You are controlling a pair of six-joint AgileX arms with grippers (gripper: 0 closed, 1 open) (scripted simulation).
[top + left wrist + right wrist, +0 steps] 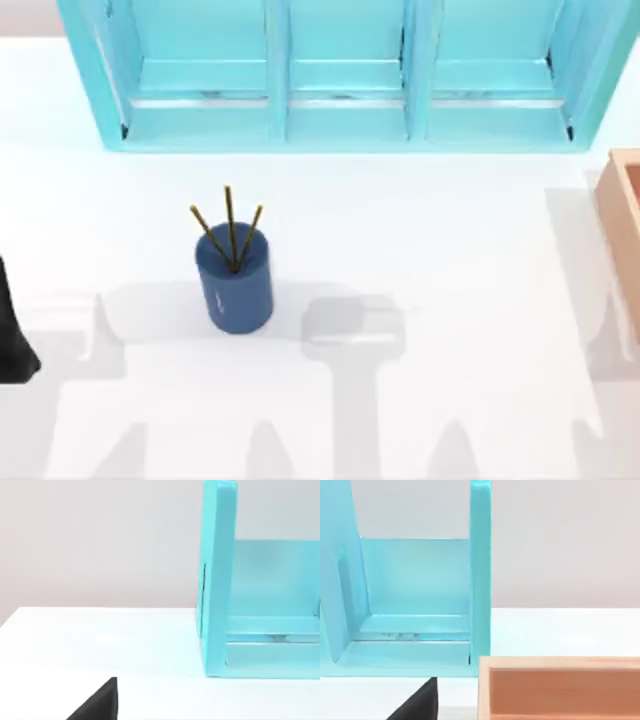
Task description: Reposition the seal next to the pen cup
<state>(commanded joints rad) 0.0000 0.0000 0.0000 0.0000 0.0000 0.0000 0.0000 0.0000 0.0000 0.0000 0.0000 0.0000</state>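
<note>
- The pen cup (235, 287) stands upright on the white table (450, 300), in front of the turquoise shelf unit (345, 80) and toward its left end; three pencils (229, 228) fan out of its top.
- The seal, the thing to be moved, cannot be made out anywhere near the cup, so where it sits is something I cannot tell.
- A grey shadow patch lies on the table just right of the cup, with nothing visible casting it there.
- A wooden box (622, 215) sits well right of the cup, cut off by the edge; the right wrist view shows its wall (560, 687) in front of the shelf.
- A dark shape (12, 340) at the far left of the cup is probably part of the left arm; jaw opening on either arm cannot be told.
- To do this step well, I judge the seal must first be found, then gripped by its knob, kept upright, and set down beside the cup without knocking the pencils.
</note>
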